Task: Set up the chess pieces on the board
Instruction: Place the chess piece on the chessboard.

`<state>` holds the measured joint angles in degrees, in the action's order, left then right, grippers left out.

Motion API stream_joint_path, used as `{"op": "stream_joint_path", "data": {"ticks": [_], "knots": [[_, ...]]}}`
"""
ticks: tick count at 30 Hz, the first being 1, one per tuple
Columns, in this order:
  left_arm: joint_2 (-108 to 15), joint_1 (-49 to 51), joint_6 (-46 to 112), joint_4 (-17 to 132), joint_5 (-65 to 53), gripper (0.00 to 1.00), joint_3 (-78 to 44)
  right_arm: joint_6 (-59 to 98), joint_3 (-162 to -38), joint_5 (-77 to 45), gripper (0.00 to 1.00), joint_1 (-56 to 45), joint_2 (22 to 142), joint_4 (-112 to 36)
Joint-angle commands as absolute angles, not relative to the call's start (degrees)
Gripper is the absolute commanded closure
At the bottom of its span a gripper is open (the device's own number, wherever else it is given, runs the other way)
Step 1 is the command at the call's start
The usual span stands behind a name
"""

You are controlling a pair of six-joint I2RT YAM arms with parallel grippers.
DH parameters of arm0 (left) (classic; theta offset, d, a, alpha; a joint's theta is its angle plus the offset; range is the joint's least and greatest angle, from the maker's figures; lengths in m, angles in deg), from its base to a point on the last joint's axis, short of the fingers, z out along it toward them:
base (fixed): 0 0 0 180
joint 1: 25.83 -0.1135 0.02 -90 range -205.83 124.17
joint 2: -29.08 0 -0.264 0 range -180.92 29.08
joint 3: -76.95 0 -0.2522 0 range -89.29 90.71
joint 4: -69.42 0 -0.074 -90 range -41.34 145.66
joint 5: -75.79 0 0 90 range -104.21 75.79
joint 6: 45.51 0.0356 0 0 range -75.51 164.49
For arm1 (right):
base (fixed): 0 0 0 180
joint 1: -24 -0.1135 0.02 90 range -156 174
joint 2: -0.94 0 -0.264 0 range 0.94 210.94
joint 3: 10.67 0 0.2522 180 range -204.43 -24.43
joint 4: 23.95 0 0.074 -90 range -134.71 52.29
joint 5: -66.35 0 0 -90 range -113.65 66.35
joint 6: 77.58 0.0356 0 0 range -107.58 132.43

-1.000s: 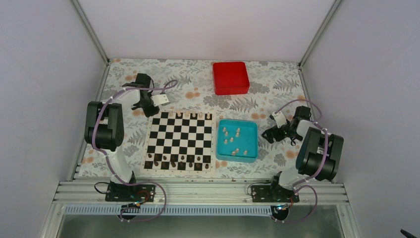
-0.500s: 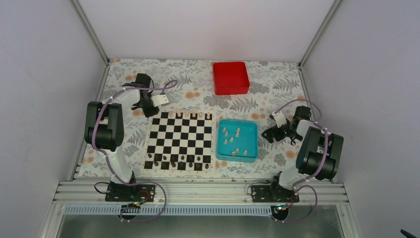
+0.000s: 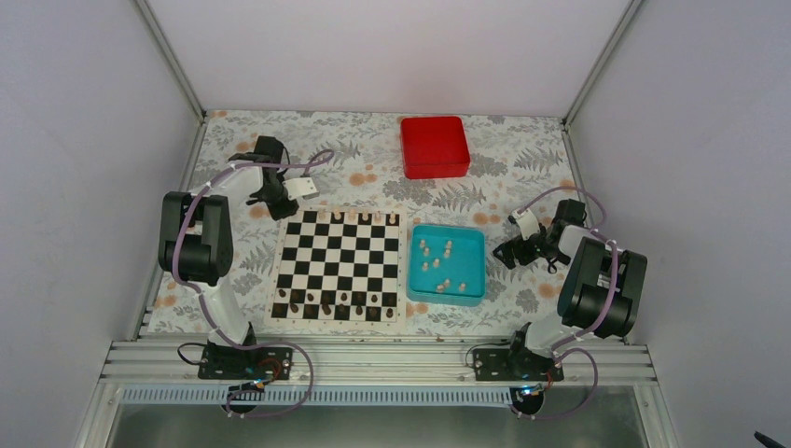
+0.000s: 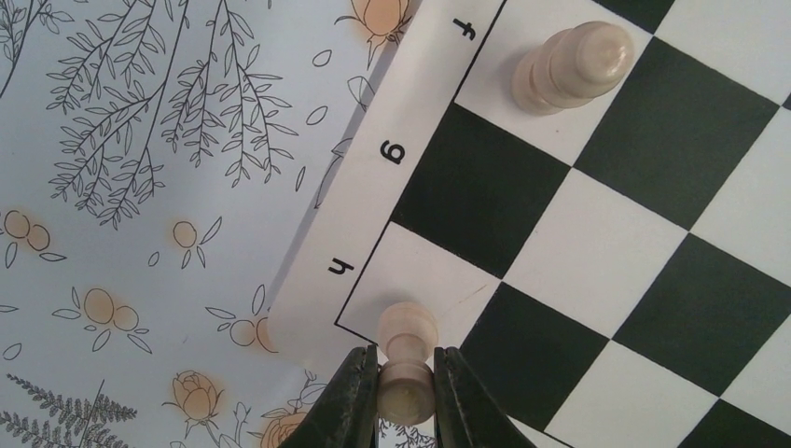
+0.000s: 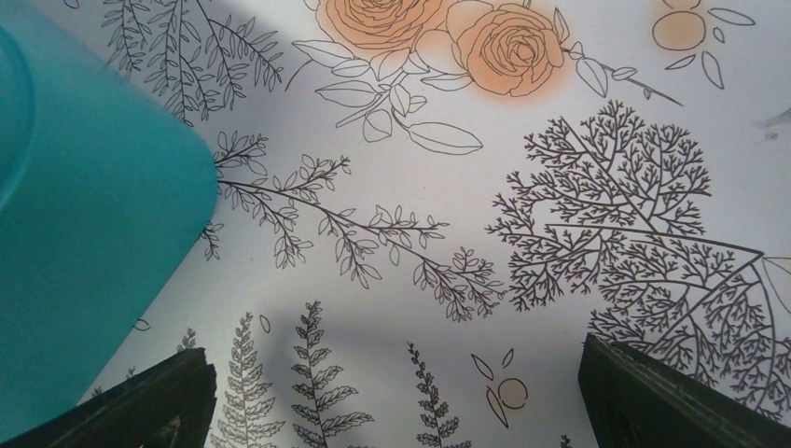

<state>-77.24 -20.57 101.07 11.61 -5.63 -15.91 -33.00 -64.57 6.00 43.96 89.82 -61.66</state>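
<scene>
A cream pawn [image 4: 408,329] is sitting low in the middle of the left wrist view, over the white corner square marked h on the board [image 4: 597,252]. The left gripper [image 4: 407,373] is pinching its head. A second cream piece [image 4: 571,65] is standing at upper right. The floral table [image 4: 140,187] is lying open to the left. The right gripper [image 5: 410,397] is hanging spread wide, holding nothing, beside the teal tray [image 5: 84,215].

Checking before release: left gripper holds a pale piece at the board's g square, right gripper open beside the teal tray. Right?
Not g: the left wrist view shows the left gripper holding the pale piece at the board's h square. The right gripper is open beside the teal tray.
</scene>
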Motion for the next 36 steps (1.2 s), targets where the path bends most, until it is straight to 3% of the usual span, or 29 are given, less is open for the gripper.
{"op": "stream_joint_path", "data": {"ticks": [1,22,30,31,32,33,34,36], "knots": [[-77.36,-20.99,101.88,11.16,-5.26,0.86,-14.8,-32.95,-63.9,5.36,0.0,44.44,91.56,-63.55],[-75.3,-20.73,101.25,10.72,-6.16,0.67,-13.65,-32.97,-63.98,5.18,0.0,44.48,91.31,-63.88],[-63.57,-20.44,100.29,5.26,-4.22,0.22,-6.26,-35.98,-70.03,2.88,0.01,44.27,82.89,-74.42],[-62.51,-20.27,99.87,4.92,-3.41,0.17,-5.26,-36.67,-71.66,2.89,0.04,43.98,81.59,-77.01],[-61.43,-20.03,99.39,4.85,-2.83,0.05,-5.07,-37.0,-73.28,2.67,0.1,43.64,80.49,-79.61],[-60.52,-19.72,98.92,5.09,-2.42,0.01,-5.14,-37.25,-74.88,2.26,0.21,43.13,79.47,-82.06],[-59.7,-19.4,98.43,5.73,-2.27,0.0,-5.57,-37.45,-76.52,1.43,0.36,42.46,78.83,-84.39],[-58.17,-18.51,97.76,7.51,-2.13,0.0,-7.37,-37.04,-79.79,-0.55,0.88,40.4,78.75,-88.71]]}}
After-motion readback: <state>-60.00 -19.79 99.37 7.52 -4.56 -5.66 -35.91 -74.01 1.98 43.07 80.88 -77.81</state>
